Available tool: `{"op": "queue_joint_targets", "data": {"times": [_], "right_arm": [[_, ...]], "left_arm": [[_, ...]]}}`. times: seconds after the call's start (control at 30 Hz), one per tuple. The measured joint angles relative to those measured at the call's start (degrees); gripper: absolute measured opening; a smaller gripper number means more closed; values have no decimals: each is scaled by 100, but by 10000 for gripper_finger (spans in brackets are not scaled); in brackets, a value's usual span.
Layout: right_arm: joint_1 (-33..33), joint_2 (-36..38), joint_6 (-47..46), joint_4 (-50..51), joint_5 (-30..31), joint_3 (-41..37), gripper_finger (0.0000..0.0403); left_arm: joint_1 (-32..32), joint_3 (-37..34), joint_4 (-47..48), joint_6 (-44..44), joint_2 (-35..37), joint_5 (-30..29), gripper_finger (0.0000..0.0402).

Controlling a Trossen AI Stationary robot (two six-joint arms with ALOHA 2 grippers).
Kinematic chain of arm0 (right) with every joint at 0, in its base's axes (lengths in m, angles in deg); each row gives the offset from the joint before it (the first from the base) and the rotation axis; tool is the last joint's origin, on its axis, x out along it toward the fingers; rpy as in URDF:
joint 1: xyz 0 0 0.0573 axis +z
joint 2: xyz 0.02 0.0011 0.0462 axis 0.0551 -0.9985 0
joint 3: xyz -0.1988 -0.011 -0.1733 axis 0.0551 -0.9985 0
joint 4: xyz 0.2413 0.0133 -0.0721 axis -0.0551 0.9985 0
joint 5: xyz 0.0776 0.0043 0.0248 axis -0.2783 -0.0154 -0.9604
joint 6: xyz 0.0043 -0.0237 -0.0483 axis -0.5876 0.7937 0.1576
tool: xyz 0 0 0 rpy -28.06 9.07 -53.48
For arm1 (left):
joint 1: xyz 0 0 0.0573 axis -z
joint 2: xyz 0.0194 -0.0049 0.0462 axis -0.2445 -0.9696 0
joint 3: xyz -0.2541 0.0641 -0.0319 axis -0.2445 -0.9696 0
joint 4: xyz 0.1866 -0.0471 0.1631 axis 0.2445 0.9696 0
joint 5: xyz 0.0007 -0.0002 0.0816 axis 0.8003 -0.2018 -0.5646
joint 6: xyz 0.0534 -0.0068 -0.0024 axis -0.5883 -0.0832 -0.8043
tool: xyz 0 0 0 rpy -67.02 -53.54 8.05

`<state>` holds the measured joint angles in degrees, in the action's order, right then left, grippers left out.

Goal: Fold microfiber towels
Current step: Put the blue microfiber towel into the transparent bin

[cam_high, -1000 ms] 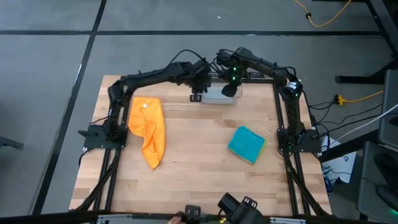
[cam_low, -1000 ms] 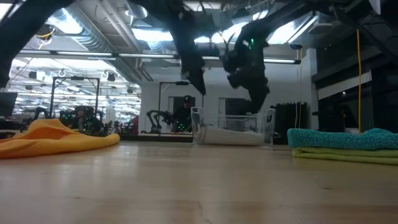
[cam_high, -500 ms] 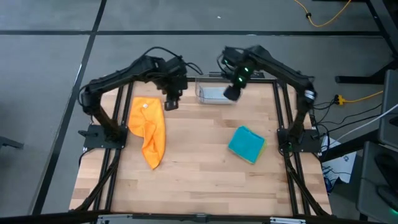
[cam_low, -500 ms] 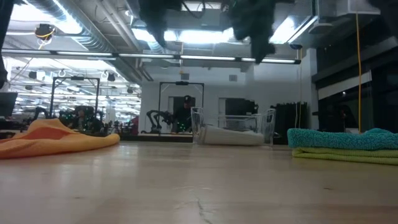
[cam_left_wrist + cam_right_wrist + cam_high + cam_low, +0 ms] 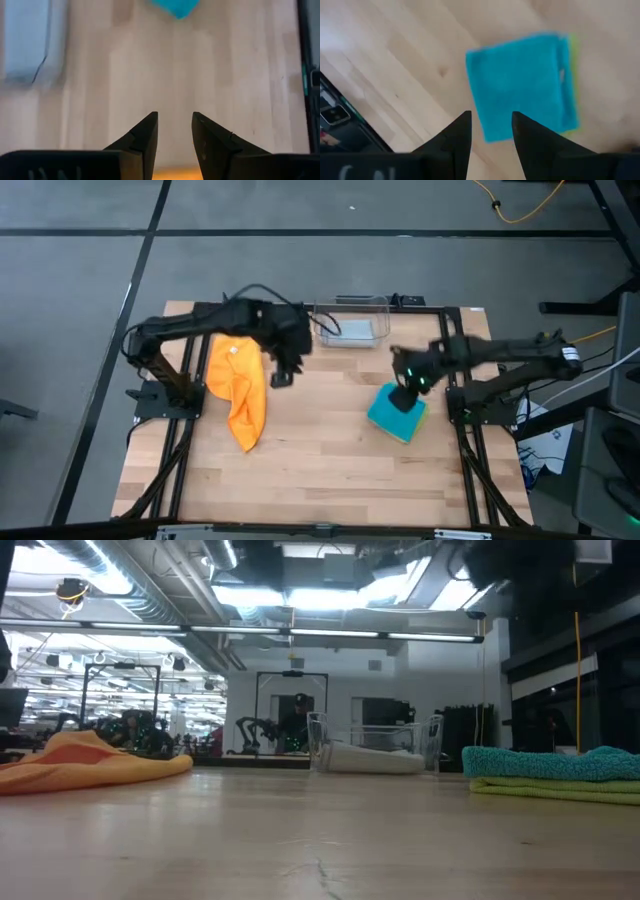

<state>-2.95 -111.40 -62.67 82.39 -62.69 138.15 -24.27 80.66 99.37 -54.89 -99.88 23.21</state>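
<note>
Towels: one orange (image 5: 240, 389), one teal (image 5: 392, 412) on one green (image 5: 572, 85); left claw (image 5: 174, 129) and right claw (image 5: 491, 128) part-open, empty.

Two black jointed arms trail looped black cables; the right tool (image 5: 404, 396) shows a small green light, and each tool ends in tapered dark fingers (image 5: 145, 137).

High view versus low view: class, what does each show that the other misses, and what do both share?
Only the high view shows both arms, the left gripper beside the orange towel and the right gripper over the teal towel. The low view shows more plainly the lime towel beneath the teal one. Both show the clear bin.
</note>
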Motion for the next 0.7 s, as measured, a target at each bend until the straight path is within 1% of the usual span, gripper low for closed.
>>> {"op": "queue_joint_targets", "data": {"times": [0.13, 0.2, 0.27, 0.33, 0.4, 0.47, 0.5, 0.53, 0.63, 0.7], "right_arm": [[835, 349, -912, -773, 273, -1016, 142], [1188, 435, -1229, -1195, 367, -1406, 142], [1485, 455, -1402, -1599, 489, -1666, 142], [1724, 453, -1499, -1869, 607, -1822, 142], [1912, 448, -1526, -2056, 802, -1882, 142], [2063, 459, -1341, -2050, 1062, -1880, 142], [2103, 459, -1208, -2030, 1195, -1880, 142], [2125, 459, -1074, -1989, 1301, -1882, 142], [2140, 470, -918, -1938, 1431, -1879, 142], [2148, 470, -1024, -1857, 1512, -1880, 142]], "left_arm": [[504, -736, -1724, -10, 7, 0, 110], [727, -1168, -2901, -108, -4, -1, 110], [906, -1581, -4145, -299, -86, -34, 110], [1037, -1964, -5037, -504, -157, -43, 110], [1114, -2182, -6058, -781, -299, -21, 110], [1135, -2313, -6559, -1044, -477, -2, 110], [1125, -2293, -6955, -1157, -656, -5, 110], [1092, -2286, -7159, -1243, -834, 10, 110], [926, -1950, -7424, -1327, -1551, 293, 110], [826, -1604, -7226, -1347, -1980, 414, 110]]}}
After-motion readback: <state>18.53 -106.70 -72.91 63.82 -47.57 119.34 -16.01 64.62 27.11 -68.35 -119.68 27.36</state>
